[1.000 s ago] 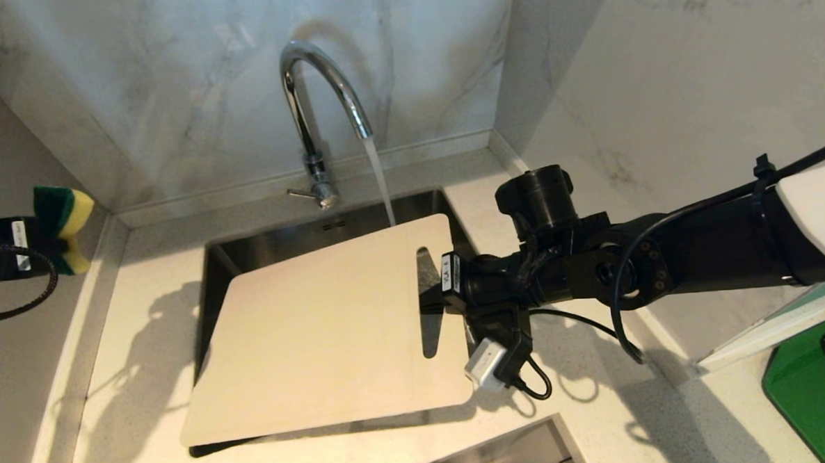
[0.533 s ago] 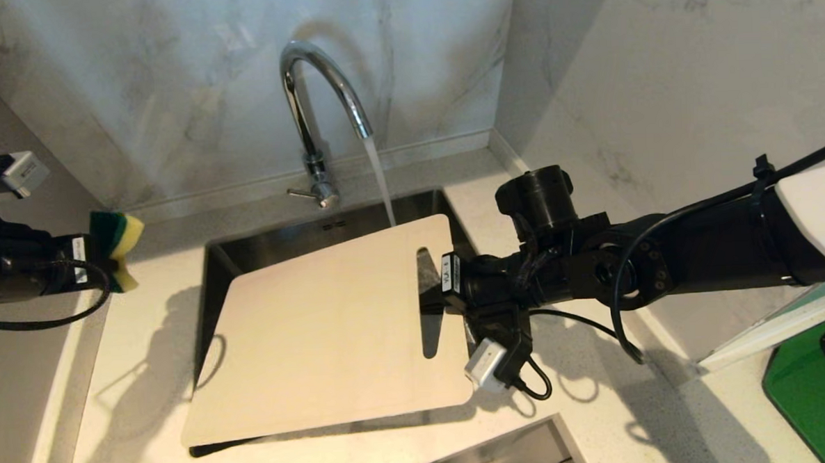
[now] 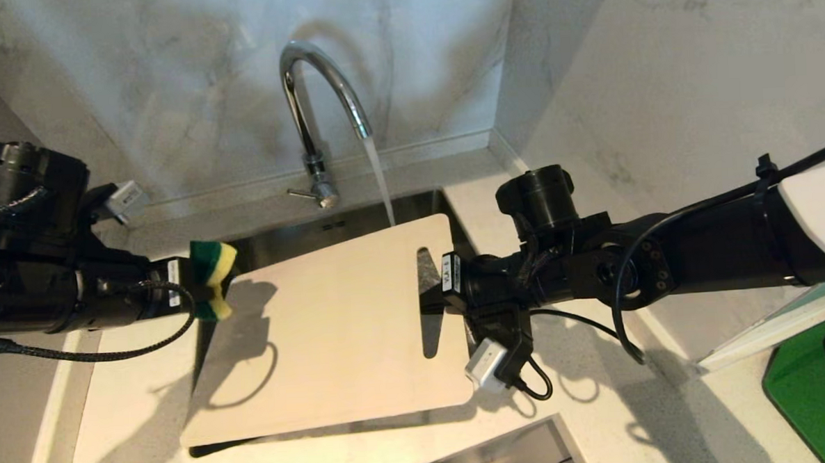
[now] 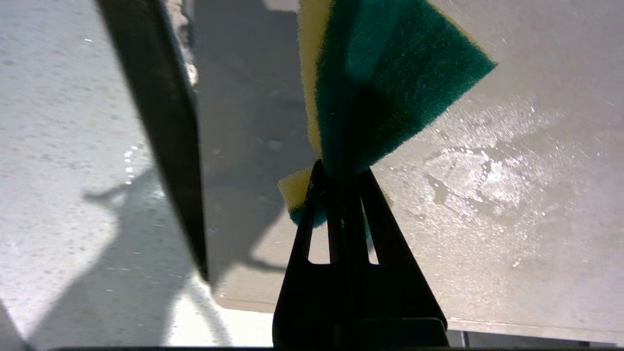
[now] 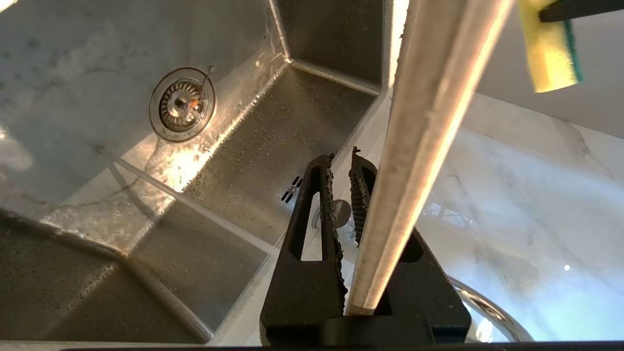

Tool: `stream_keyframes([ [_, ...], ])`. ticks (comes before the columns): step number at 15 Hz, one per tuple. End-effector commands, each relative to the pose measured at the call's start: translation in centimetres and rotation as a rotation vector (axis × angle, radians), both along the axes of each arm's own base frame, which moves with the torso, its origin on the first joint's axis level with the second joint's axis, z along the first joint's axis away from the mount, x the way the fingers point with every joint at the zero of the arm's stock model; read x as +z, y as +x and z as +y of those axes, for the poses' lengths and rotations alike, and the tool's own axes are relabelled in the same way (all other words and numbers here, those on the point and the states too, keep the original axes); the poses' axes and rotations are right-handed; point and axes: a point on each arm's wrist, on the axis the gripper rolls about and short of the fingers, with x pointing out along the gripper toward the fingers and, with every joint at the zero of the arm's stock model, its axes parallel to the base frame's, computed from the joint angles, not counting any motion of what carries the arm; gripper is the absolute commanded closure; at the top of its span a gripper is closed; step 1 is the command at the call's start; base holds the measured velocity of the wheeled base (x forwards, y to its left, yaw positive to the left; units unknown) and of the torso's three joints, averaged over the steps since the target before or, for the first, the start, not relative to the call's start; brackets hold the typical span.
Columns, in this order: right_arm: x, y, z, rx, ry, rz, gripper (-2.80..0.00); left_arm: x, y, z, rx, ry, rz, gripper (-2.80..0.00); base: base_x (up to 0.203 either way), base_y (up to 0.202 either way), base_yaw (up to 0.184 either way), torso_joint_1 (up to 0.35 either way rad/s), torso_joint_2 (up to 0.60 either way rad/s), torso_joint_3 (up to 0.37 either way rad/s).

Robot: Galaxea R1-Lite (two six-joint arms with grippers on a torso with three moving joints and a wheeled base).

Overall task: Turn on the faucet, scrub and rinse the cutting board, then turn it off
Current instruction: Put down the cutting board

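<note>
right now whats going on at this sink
The faucet is running. The right gripper holds the cutting board by its handle end over the sink. The left gripper, shut on a green-and-yellow sponge, has swung in to the board's far edge; scrubbing hasn't visibly begun.

Kitchen; steel sink point(image 3: 329, 228), chrome faucet point(image 3: 310, 111), marble walls point(image 3: 170, 96), speckled counter point(image 3: 587, 405)
</note>
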Motion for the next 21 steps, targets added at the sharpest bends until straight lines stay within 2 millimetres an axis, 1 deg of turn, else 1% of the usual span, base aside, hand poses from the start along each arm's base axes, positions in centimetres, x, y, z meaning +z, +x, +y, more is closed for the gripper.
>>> stream_keyframes([
  [1,0.0,0.0,0.0,0.010,-0.003,-0.012,0.00,-0.6,0.6,-1.2,-0.025,-0.004,0.014,0.00,0.000,0.000,0.000,0.000,0.00,0.000],
  [4,-0.1,0.0,0.1,0.010,-0.004,-0.010,0.00,-0.5,1.0,-3.1,-0.066,-0.051,-0.043,0.00,0.000,0.000,0.000,0.000,0.00,0.000],
  [6,-0.1,0.0,0.1,0.010,-0.004,-0.010,0.00,0.1,0.8,-4.6,-0.093,-0.108,-0.068,0.00,0.000,0.000,0.000,0.000,0.00,0.000],
  [8,-0.1,0.0,0.1,0.012,-0.004,-0.008,0.00,0.6,1.2,-5.9,-0.102,-0.163,-0.076,0.00,0.000,0.000,0.000,0.000,0.00,0.000],
  [10,-0.1,0.0,0.1,0.012,-0.004,-0.008,0.00,0.3,1.5,-7.4,-0.128,-0.175,-0.061,0.00,0.000,0.000,0.000,0.000,0.00,0.000],
  [12,-0.1,0.0,0.1,0.012,-0.004,-0.008,0.00,-0.6,1.9,-8.8,-0.144,-0.173,-0.030,0.00,0.000,0.000,0.000,0.000,0.00,0.000],
  [16,0.2,-0.2,0.1,0.014,0.000,-0.017,0.00,-2.4,3.2,-10.0,-0.135,-0.166,0.021,0.00,0.000,0.000,0.000,0.000,0.00,0.000],
  [18,0.3,-0.7,0.5,0.030,0.000,-0.017,0.00,-2.8,4.1,-10.4,-0.121,-0.178,0.023,0.00,0.000,0.000,0.000,0.000,0.00,0.000],
  [21,0.4,-1.0,0.5,0.034,0.000,-0.018,0.00,-3.5,5.2,-10.7,-0.105,-0.191,0.004,0.00,0.000,0.000,0.000,0.000,0.00,0.000],
])
